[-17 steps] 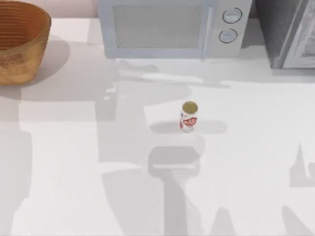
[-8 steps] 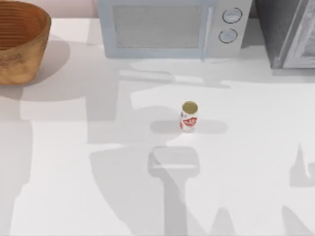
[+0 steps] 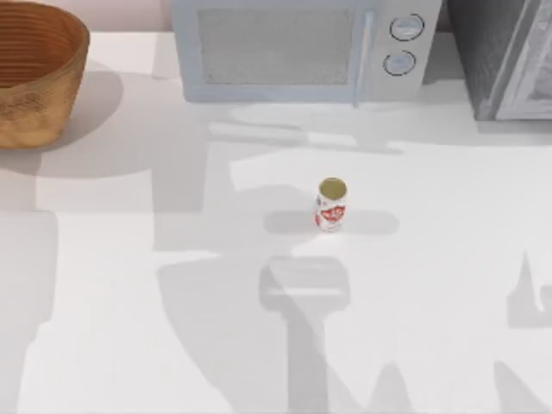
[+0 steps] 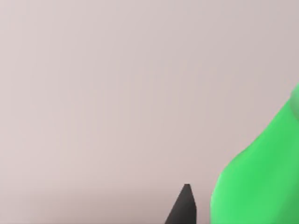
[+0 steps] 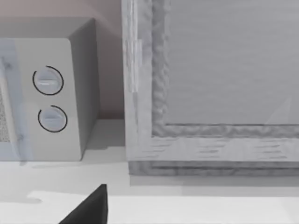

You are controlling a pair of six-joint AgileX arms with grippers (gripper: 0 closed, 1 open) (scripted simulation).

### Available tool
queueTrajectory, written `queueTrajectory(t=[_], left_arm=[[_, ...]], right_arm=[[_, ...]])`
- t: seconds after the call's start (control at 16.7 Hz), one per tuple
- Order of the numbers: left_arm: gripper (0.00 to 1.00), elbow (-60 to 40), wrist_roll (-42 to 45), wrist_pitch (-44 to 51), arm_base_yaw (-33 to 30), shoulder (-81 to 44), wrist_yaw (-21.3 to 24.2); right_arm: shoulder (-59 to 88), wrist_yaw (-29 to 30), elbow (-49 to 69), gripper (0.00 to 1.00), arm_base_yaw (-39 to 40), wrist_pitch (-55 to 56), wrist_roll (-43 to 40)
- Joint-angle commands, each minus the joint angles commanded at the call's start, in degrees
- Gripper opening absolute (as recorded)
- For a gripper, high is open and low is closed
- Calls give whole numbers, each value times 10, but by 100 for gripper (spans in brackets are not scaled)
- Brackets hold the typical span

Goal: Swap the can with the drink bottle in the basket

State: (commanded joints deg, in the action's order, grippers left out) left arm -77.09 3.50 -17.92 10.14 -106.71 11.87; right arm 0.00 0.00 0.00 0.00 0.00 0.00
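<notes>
near the worktop's (image 3: 448,259) middle the can (image 3: 331,204) stands upright, well apart from the basket (image 3: 34,73) at the far left corner. a green bottle (image 4: 257,177) sits just beside a left finger (image 4: 183,207); whether either arm's fingers are open, i cannot tell. the microwave (image 3: 293,47) is at the far edge.

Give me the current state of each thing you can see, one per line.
can: upright on the table, mid-table, untouched.
basket: upright at the table's far left; no contents visible inside.
microwave: door closed, at the back.
green bottle: close to the left gripper's fingertip; grip cannot be confirmed.
grey cabinet: right of the microwave.
</notes>
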Motion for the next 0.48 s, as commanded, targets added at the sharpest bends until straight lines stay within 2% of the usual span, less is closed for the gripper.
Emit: queueTrajectory(t=[0.48], left_arm=[[90,0,0,0,0,0,0]], right_arm=[[0,0,0,100,0,0,0]])
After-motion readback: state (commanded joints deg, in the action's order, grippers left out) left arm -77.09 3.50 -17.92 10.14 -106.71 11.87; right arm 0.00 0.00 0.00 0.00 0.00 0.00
